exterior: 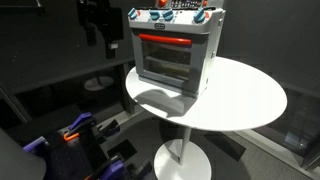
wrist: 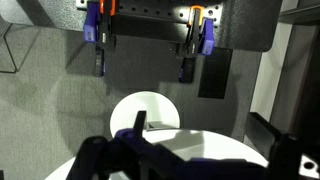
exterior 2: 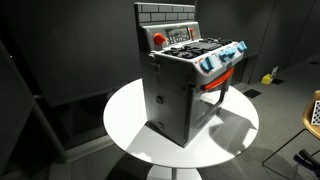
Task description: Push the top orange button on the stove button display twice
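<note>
The stove [exterior: 172, 52] is a small grey toy oven with a red bar handle, standing on a round white table [exterior: 250, 95]. It also shows in an exterior view [exterior 2: 185, 90]. The stove button display [exterior 2: 181, 36] is a narrow dark panel at the back of its top, and is cut by the frame's top edge in an exterior view [exterior: 180, 5]. My gripper [exterior: 100, 40] hangs in the air beside the stove, apart from it. In the wrist view the gripper [wrist: 195, 160] shows as dark blurred fingers spread apart, open and empty. The stove is out of the wrist view.
The table's white top [wrist: 200, 145] fills the lower wrist view, with a white round disc [wrist: 145, 108] on the grey floor beyond. Blue and orange clamps [wrist: 195, 35] sit on a dark frame. Gear with blue and orange parts [exterior: 75, 130] is fixed to the dark frame by my base.
</note>
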Robot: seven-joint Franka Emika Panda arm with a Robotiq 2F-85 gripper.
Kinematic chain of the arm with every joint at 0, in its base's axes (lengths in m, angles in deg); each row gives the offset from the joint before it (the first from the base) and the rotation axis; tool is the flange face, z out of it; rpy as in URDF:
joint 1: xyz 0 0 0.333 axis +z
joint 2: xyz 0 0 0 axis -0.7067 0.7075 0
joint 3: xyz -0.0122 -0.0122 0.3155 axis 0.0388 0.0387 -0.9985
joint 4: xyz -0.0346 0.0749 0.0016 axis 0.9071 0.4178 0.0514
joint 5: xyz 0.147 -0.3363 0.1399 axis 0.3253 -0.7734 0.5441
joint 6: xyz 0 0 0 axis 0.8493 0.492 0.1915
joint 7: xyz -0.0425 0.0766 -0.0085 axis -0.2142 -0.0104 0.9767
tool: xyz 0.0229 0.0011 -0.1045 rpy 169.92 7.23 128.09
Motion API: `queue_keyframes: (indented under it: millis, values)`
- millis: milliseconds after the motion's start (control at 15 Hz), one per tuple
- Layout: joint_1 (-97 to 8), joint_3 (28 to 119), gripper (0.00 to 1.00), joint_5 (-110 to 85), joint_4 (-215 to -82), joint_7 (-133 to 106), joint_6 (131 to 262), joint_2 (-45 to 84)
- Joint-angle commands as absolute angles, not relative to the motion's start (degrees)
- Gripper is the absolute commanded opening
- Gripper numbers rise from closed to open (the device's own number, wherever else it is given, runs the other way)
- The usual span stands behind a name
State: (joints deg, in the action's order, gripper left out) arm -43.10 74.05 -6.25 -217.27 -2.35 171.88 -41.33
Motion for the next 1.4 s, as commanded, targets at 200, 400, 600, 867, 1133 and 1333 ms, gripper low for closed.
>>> queue_keyframes:
  millis: [200, 400, 600, 867, 1133, 1333]
  values:
    - [-43.5, 73.7, 1.0, -6.0, -217.2, -2.1, 171.8, -41.0]
    - [-43.5, 73.7, 1.0, -6.0, -217.2, -2.1, 171.8, -41.0]
    - [-43.9, 73.5, 1.0, -6.5, -215.3, -2.5, 172.2, -40.1]
    - [-44.4, 73.2, 1.0, -7.4, -211.6, -2.6, 173.6, -38.8]
    - [-45.1, 73.0, 1.0, -9.4, -206.9, -2.9, 177.5, -36.4]
    - [-45.7, 72.9, 1.0, -11.1, -202.3, -3.1, 181.0, -33.3]
